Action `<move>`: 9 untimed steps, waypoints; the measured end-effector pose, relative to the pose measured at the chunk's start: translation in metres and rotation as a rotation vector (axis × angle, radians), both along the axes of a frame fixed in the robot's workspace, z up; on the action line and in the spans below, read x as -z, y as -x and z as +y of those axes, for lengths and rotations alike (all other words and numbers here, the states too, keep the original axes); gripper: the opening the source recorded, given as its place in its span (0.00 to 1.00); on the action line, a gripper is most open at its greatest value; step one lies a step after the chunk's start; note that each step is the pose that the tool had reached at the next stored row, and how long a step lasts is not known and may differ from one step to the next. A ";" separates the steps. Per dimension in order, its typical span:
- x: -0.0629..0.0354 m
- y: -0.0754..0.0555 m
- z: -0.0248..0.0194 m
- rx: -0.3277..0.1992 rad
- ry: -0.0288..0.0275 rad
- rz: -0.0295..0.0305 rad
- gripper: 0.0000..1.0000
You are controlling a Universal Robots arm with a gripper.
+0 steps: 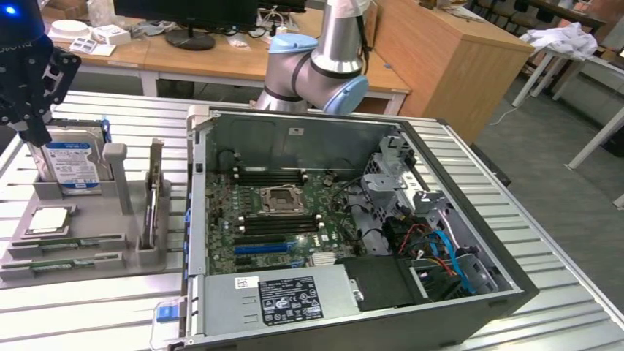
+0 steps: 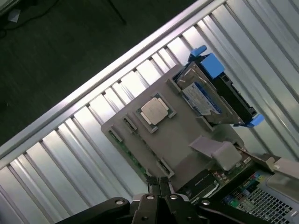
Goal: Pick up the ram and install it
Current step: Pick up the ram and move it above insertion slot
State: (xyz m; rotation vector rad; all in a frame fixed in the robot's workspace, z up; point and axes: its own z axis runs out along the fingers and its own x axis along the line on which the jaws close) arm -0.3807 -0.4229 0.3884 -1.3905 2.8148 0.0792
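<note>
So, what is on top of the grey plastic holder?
On the grey plastic holder: an upright hard drive with a blue label, a flat silver processor chip, a card standing on edge, and thin green ram in its long grooves. Their seated lower edges are hidden.

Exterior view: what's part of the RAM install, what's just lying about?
Job: ram in the gray holder; gripper, shut, over the holder; motherboard in the open case.
Lying about: hard drive; loose CPU; expansion card standing on edge; white cloth.
</note>
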 end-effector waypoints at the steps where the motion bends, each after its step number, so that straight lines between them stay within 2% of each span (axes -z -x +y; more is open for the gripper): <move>1: 0.0001 0.000 0.0000 -0.019 0.0000 -0.0001 0.11; 9: 0.0003 0.000 0.0000 -0.165 0.0000 0.0000 0.11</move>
